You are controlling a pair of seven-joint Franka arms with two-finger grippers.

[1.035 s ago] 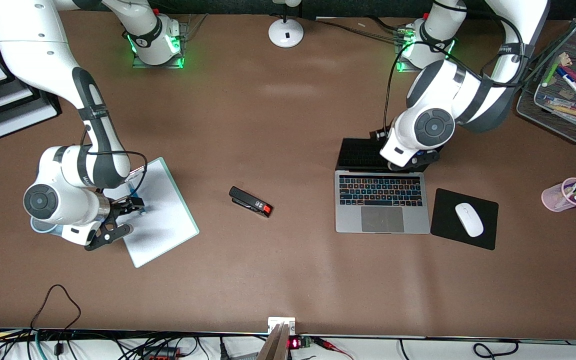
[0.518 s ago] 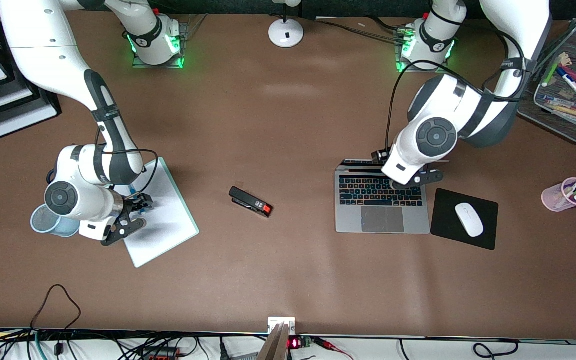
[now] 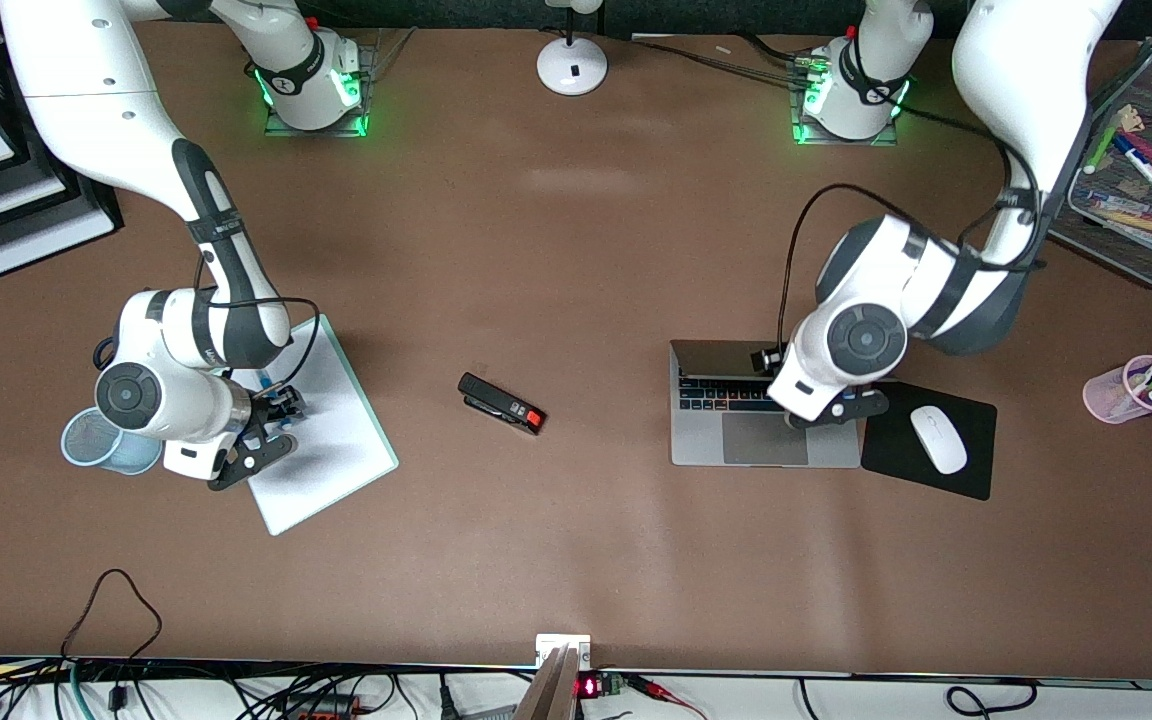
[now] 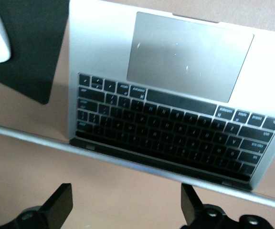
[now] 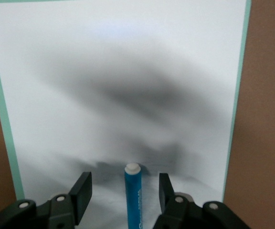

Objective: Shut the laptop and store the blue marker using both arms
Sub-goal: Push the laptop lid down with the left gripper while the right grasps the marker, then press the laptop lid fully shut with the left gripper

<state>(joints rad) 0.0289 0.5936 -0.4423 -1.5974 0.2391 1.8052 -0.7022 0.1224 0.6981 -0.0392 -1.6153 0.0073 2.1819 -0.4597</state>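
Silver laptop [image 3: 764, 430], one; blue marker [image 5: 133, 194], one.

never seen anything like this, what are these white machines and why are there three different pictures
They are two robot arms bolted to a brown table, each ending in a two-finger gripper. The wide picture looks down from a high camera facing them; the other two come from small cameras on each arm's wrist.

The left gripper is over the laptop, pushing its lid down; the lid is partly closed. In its wrist picture the gripper's fingers stand apart, with nothing between them.

The right gripper is over a white clipboard, its fingers on either side of the blue marker, not yet touching it.

Also on the table: a stapler, a mouse on a black pad, a pink cup of pens and a blue mesh cup.
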